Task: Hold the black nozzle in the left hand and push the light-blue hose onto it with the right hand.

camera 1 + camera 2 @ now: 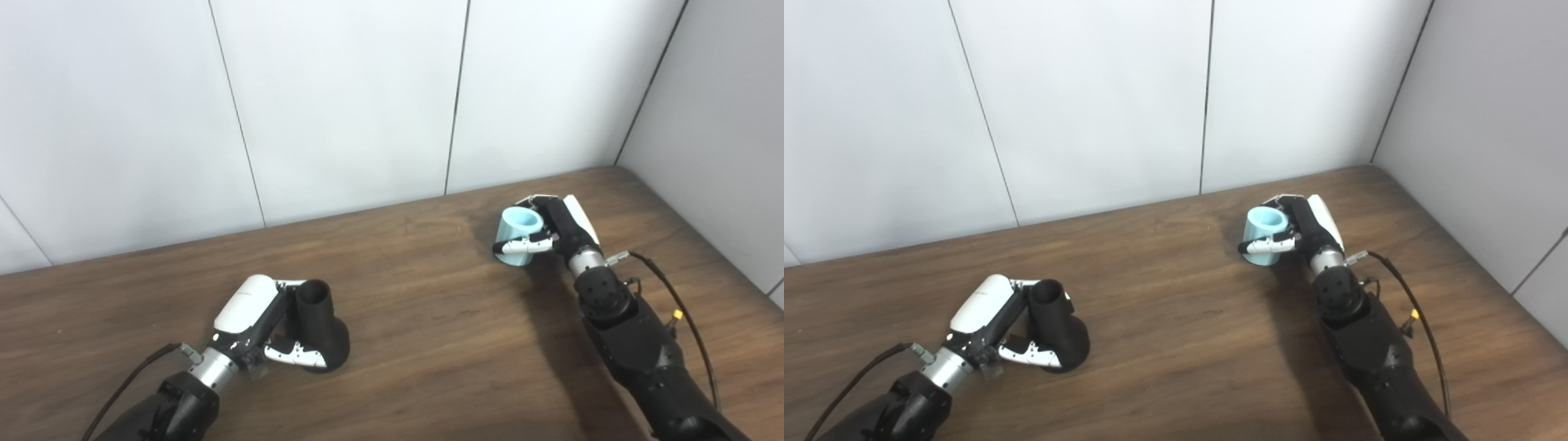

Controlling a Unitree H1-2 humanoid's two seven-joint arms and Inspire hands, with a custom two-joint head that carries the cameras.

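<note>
Left eye view: left hand (260, 318) wraps the stiff-looking black nozzle (318, 327) lower left, right hand (560, 229) fingers grasp the probably light, squishy light-blue hose (519, 236) mid-body, right of centre.

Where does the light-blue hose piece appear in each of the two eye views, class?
Left eye view: light-blue hose, right of centre, held in the right hand.
Right eye view: the hose sits nearer centre.
Shared landmark: the wall seam stands above and left of it.

Each black arm ends in a silver wrist, a white-backed hand (566, 229) and a trailing black cable (686, 318).
</note>
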